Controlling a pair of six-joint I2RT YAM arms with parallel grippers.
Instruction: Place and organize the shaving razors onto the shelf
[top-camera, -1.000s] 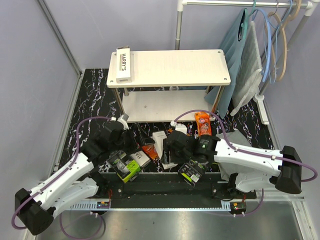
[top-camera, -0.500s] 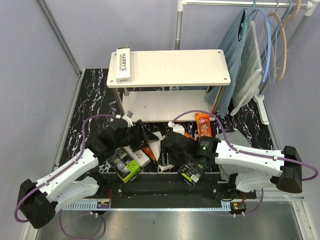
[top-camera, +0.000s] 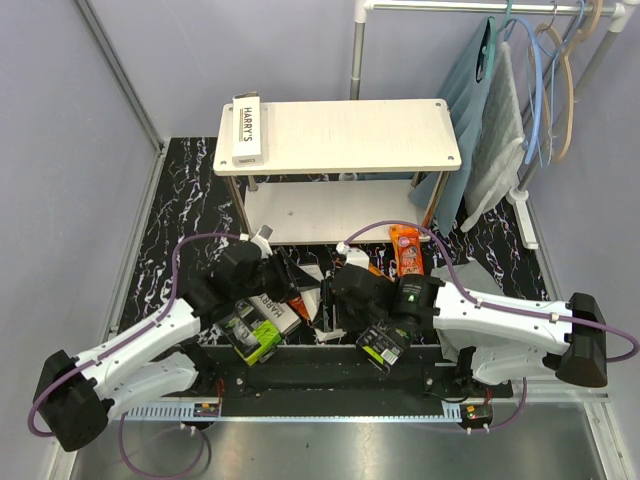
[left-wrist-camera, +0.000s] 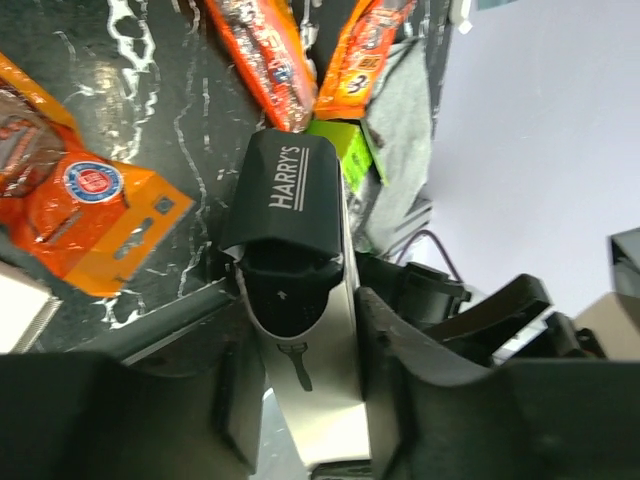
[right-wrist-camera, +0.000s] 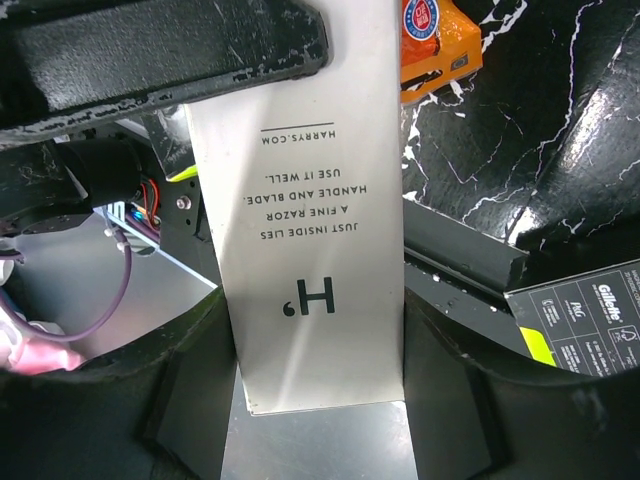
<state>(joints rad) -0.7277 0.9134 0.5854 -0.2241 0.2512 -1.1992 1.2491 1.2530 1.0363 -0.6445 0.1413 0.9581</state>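
Harry's box (right-wrist-camera: 315, 250) sits pinched in the right gripper (right-wrist-camera: 315, 335), with the left gripper (left-wrist-camera: 305, 350) clamped on it too.

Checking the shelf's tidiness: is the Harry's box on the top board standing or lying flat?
Lying flat: the Harry's box shows its long printed face upward, at the top board's left end.

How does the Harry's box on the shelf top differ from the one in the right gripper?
The shelf box lies flat at the left end of the top board; the held box sits between the right gripper's jaws, off the board. The shelf box shows HARRY'S lettering; the held box shows an H' logo and HARRYS.COM. Both are long white Harry's boxes.
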